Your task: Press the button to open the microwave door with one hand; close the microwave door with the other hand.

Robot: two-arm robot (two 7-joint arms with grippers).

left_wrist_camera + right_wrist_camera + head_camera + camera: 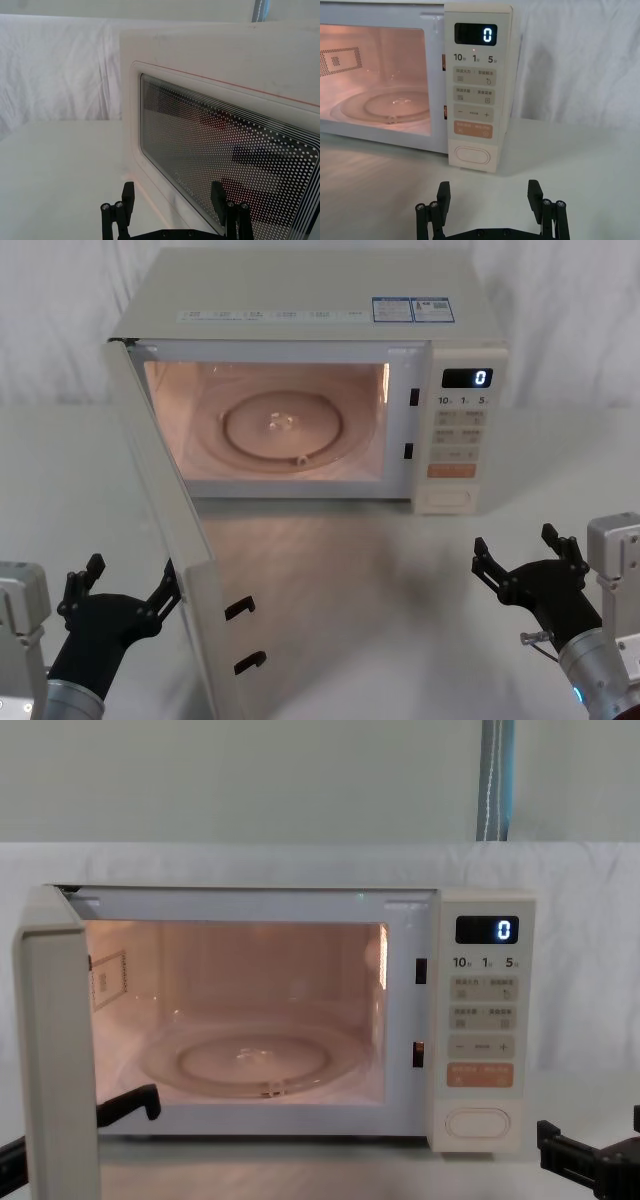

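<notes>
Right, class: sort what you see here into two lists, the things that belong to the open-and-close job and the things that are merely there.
Part of the job:
- microwave
- microwave door, swung open
- button
- left gripper, fingers open beside the door
- right gripper, fingers open, facing the button

Merely there:
- glass turntable
- orange key
- display
- white backdrop cloth

The microwave door hangs wide open, jutting toward the lower left of the head view, and blocks the left hand, whose spread fingers sit just beside its outer face. At lower right, bare bench lies between the right hand and the button.
</notes>
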